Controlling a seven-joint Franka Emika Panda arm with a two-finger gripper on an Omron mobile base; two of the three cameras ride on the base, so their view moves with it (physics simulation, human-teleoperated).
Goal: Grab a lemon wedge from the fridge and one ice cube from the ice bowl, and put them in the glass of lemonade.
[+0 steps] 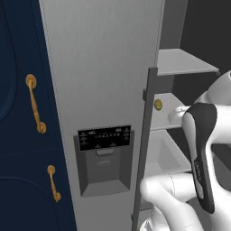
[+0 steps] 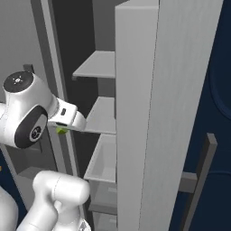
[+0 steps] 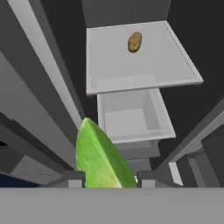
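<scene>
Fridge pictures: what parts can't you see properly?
- The lemon wedge: its lower end is cut off at the bottom of the hand view; in the right base view the white arm hides most of it.
- The hand: its fingertips sit mostly below the hand view's edge.
- The brown lump on the fridge shelf: too small to identify.
</scene>
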